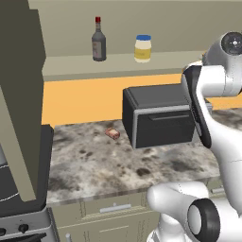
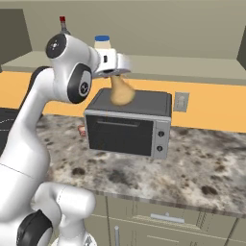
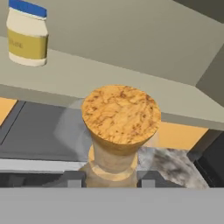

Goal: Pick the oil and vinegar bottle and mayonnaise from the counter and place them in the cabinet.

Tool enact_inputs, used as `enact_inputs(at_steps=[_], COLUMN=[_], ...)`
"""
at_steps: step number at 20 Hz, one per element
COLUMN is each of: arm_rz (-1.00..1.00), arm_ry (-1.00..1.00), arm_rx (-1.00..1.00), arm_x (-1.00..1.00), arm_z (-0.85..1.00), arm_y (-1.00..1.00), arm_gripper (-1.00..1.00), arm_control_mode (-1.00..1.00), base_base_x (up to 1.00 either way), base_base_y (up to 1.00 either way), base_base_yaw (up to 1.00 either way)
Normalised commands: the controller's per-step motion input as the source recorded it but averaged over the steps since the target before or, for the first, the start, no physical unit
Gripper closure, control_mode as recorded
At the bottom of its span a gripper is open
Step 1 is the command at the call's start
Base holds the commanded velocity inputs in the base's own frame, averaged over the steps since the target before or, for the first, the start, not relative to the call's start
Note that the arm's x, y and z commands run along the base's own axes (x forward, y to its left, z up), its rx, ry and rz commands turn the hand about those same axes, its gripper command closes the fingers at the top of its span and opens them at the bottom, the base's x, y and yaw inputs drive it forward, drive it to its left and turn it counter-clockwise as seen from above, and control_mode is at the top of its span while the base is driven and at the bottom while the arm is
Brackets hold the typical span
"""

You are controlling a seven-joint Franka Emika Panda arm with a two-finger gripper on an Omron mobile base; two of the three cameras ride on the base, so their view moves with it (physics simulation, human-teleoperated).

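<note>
Halfway there by the look of it: the mayonnaise point(image 1: 142, 47) already sits on the cabinet point(image 1: 71, 64) shelf, near a dark red-capped bottle point(image 1: 98, 41). The oil and vinegar bottle point(image 2: 120, 91) is off the bench point(image 1: 94, 163), clamped in the closed end effector point(image 2: 114, 73) above the black toaster oven point(image 2: 129, 123). It hangs tilted, long axis slanting, bulbous base down toward the oven, neck up in the fingers. Shelving it is what's left.

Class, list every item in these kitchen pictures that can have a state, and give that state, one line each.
oil and vinegar bottle: held, lifted above the toaster oven.
end effector: shut on the bottle.
mayonnaise: upright on the cabinet shelf, lid on.
dark bottle: upright, red cap on.
toaster oven: door closed.
</note>
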Motion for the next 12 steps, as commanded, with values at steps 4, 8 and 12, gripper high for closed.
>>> enact_inputs(at_steps=[4, 8, 12], arm_rz=[-0.02, -0.01, -0.01], arm_ry=[-0.11, -0.13, -0.13], arm_rx=[-0.01, -0.01, 0.00], arm_x=[0.00, 0.00, 0.01], arm_z=[0.45, 0.46, 0.42], arm_y=[0.00, 0.00, 0.00], arm_gripper=[1.00, 1.00, 1.00], arm_control_mode=[-1.00, -1.00, -1.00], base_base_x=[0.00, 0.00, 0.00], base_base_y=[0.00, 0.00, 0.00], base_base_yaw=[0.00, 0.00, 0.00])
